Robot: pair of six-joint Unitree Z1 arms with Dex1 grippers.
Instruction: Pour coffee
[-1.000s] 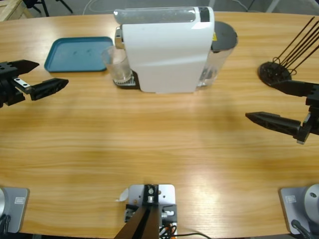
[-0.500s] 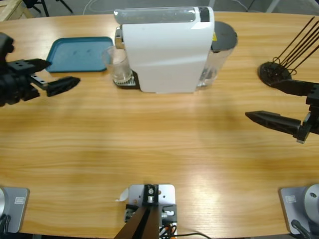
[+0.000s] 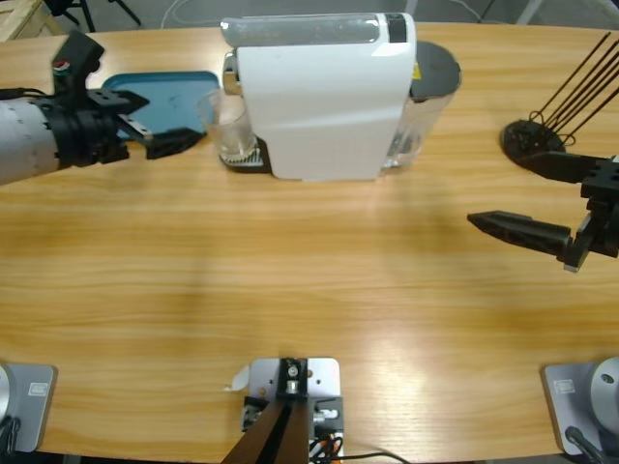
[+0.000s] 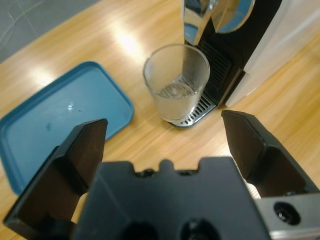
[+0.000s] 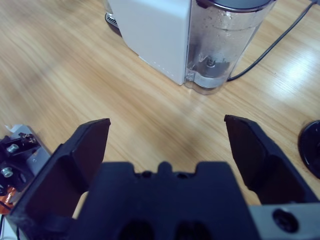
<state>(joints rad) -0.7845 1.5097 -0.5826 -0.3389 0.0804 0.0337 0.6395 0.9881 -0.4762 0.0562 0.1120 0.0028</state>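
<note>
At tabletop left | we log left end effector (image 3: 155, 121) advanced since a second ago, jaws spread, near glass cup (image 3: 230, 128) on coffee machine (image 3: 324, 97) drip grate | right end effector (image 3: 551, 203) spread, idle | grasp pending

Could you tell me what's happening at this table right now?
The left gripper is open and reaching toward the clear glass, which stands on the drip tray of the white coffee machine under its spout. It is not touching the glass yet. A blue tray lies on the table beside the machine. The right gripper hangs open over bare table on the other side, holding nothing. The glass looks empty or nearly so; no coffee shows in it.
</note>
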